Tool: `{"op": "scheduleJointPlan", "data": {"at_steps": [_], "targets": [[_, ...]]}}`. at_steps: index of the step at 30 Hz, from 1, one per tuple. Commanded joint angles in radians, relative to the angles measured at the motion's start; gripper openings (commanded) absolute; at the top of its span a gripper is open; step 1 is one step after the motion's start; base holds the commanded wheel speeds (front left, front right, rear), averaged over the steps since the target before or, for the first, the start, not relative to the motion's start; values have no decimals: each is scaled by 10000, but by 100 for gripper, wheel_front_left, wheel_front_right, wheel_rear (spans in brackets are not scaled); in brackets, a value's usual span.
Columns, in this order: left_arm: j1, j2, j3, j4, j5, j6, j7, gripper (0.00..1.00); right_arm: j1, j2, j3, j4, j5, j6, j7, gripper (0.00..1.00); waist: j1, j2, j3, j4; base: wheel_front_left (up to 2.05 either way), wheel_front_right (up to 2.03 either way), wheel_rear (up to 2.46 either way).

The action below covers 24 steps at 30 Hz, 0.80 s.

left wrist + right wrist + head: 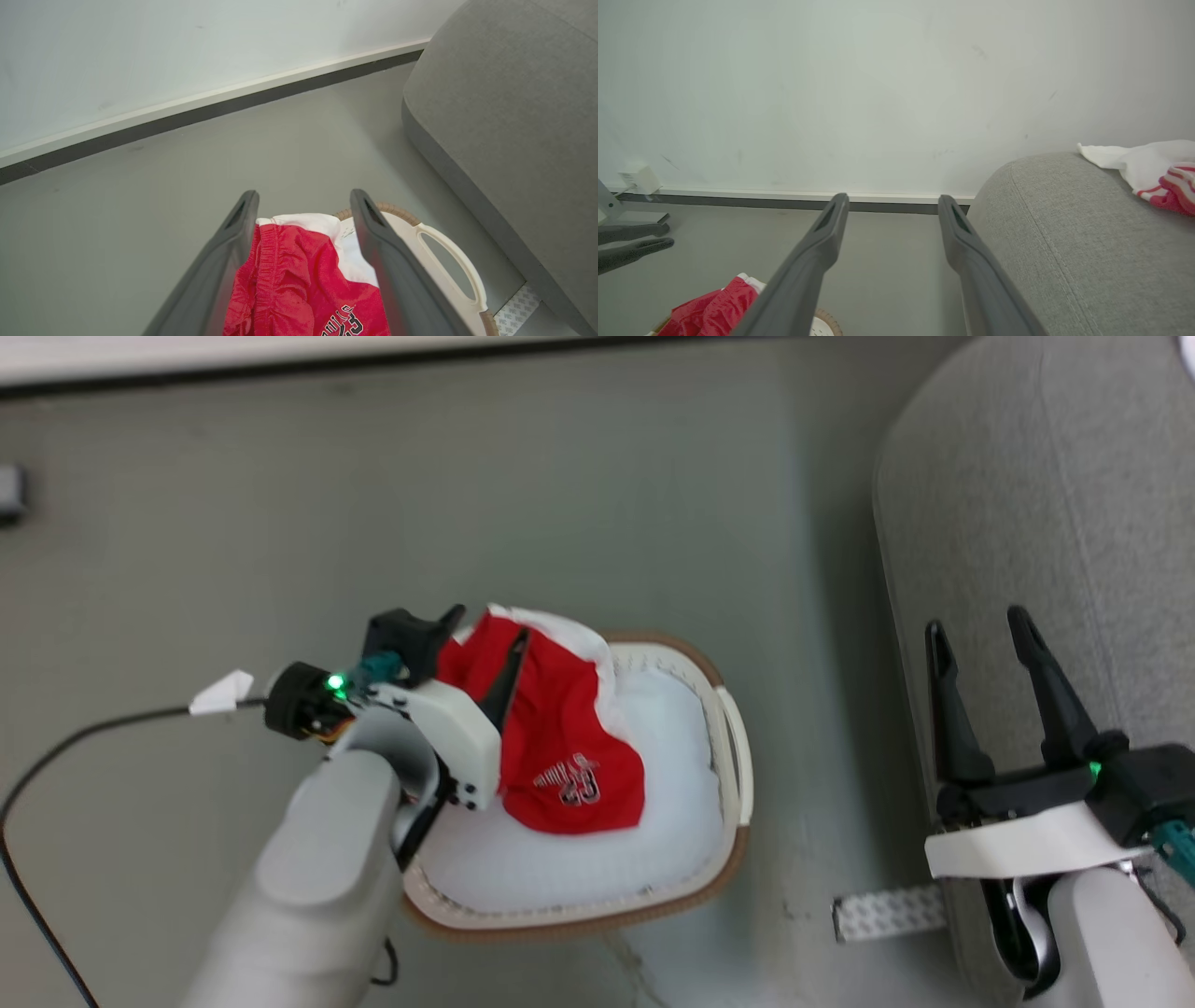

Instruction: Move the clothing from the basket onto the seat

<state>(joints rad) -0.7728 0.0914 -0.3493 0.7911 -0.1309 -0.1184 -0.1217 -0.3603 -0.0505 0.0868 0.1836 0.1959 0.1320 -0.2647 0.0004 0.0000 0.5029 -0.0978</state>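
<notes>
Lying in the basket: the clothing [560,747] [289,280] [710,312], a bright red garment with a white panel and a printed crest, is heaped against the far-left side, its gathered waistband and white edge draped over the rim there.
Basket: the basket [738,775] [467,275] [829,326] is cream-white with a brown rim and looped side handles. It stands on the floor [607,504], well out from the floor's wall edge and near the seat without touching it. Its right half shows bare smooth bottom.
Left end effector: the left end effector [490,622] [303,196] [670,235] hangs over the basket's far-left rim with its fingers spread apart. They flank the red waistband, one on each side, and are not clamped on it. Whether they brush the cloth, I cannot tell.
Seat: the seat [1046,523] [504,116] [1064,242], grey woven fabric with rounded edges, sits on the floor to the basket's right.
On the seat: a white-and-red striped garment [1157,172] lies on top, toward the far side.
Right end effector: the right end effector [975,622] [893,199] hovers by the seat's near-left edge, fingers wide apart, holding nothing.
Floor strip: a pale perforated strip [887,913] [518,308] lies on the floor against the seat's base.
Cable: a black cable [56,756] with a white tag [219,693] runs off the left wrist.
Wall: a pale wall [878,93] with a dark baseboard [210,109] bounds the floor.
</notes>
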Motion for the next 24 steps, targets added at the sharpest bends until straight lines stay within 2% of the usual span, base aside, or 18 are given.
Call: {"op": "scheduleJointPlan", "data": {"at_steps": [1,8,15,19,24], "targets": [[-176,166,40,114,50,-13,67,100,-196,-1,23,-86,115,-25,6,100,-4,0,1154,-631,0,0,0],[-1168,552,-31,1617,51,-15,234,100,-680,-2,293,-500,343,-25,6,100,-4,0,2276,-893,0,0,0],[-1847,882,35,2670,69,311,-131,100,-766,-1,206,-573,379,-26,6,100,-4,0,2718,-918,0,0,0],[-2096,906,-22,3056,38,303,-419,100,-828,-2,220,-517,358,-26,6,100,-4,0,2818,-906,0,0,0],[-2285,644,-288,3367,60,166,-707,100,-925,-2,299,-445,425,-26,6,100,-4,0,2897,-932,0,0,0]]}}
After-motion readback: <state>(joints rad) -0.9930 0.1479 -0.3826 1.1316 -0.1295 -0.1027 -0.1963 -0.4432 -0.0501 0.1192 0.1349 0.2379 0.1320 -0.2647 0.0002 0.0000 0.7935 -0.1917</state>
